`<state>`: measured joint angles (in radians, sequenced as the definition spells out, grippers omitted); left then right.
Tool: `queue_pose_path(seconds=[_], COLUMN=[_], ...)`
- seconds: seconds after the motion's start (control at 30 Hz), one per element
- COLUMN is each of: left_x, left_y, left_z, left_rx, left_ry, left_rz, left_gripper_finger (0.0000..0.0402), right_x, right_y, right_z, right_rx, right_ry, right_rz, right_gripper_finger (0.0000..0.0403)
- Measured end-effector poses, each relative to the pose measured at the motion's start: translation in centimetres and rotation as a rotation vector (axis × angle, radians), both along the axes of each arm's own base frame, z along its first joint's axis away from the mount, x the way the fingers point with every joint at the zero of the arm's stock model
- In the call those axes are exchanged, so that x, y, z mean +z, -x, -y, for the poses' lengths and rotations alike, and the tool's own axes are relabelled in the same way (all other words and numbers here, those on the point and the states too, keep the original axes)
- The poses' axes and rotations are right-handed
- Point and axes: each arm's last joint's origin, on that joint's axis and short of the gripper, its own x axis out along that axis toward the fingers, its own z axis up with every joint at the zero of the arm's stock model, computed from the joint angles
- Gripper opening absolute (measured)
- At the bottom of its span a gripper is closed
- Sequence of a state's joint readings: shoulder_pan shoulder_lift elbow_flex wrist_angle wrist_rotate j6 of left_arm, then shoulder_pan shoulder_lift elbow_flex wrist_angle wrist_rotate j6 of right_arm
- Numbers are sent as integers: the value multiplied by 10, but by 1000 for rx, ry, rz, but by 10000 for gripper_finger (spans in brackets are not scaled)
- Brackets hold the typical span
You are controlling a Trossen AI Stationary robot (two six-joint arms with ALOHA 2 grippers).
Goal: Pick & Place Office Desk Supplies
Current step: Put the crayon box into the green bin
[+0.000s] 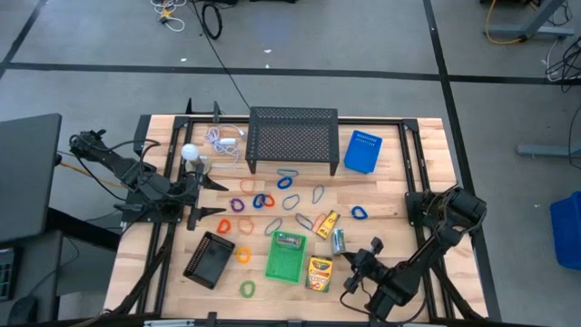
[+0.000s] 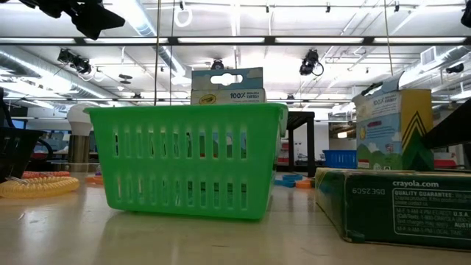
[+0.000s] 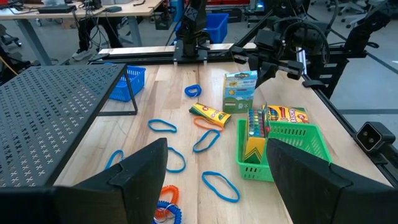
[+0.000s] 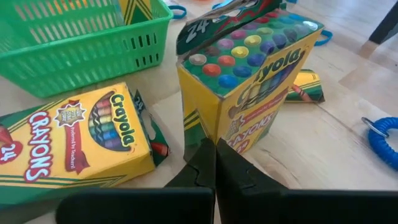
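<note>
A green basket [image 1: 286, 257] near the table's front holds one yellow crayon box [image 3: 254, 132]. Another crayon box [image 4: 74, 138] lies flat to the basket's right. An opened one [image 4: 249, 68] stands upright just beyond it, and one more [image 1: 327, 222] lies on its side behind. Thin loops in blue [image 1: 289, 180], orange [image 1: 243, 227] and green [image 1: 247, 289] lie spread over the middle of the table. My right gripper [image 4: 214, 158] is shut, low, with its tips at the upright box's bottom corner. My left gripper [image 3: 217, 180] is open at the table's left, above the loops. My right gripper's shut fingertips [image 4: 205, 155] come slanting down from the table's near right at the upright box's lower corner [image 4: 208, 134]. I cannot tell whether they touch it. The box stands upright on the table.
A black mesh riser [image 1: 292, 138] stands at the back centre, with a blue box [image 1: 363, 152] to its right. A white ball [image 1: 189, 152] and a white cable [image 1: 225, 141] lie to its left. A black tray [image 1: 211, 259] sits front left. A blue coiled loop [image 4: 382, 140] lies by my right gripper.
</note>
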<state>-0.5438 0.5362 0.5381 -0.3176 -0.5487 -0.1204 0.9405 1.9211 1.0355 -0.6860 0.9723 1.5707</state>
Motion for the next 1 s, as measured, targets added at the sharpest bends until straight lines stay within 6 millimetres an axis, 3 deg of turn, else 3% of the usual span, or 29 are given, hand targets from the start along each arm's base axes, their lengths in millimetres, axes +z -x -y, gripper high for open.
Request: queue_pose_path(seconds=[0.23,0.57,0.83,1.0], left_x=[0,1,2,2], left_y=[0,0,0,0], left_z=[0,1,1,1], left_rx=[0,-11,-13,-36], left_ry=[0,8,5,-6], left_rz=[0,9,15,16], left_gripper_finger=[283,283,283,283], right_x=[0,-2,-2,1], right_y=[-1,-5,-5,-2], right_z=[-2,0,-7,-22], right_rx=[34,22,-39,-10], right_ry=[-14,-95,-232,-299], right_rz=[-50,-140,-54,78], right_gripper_finger=[21,145,238,259])
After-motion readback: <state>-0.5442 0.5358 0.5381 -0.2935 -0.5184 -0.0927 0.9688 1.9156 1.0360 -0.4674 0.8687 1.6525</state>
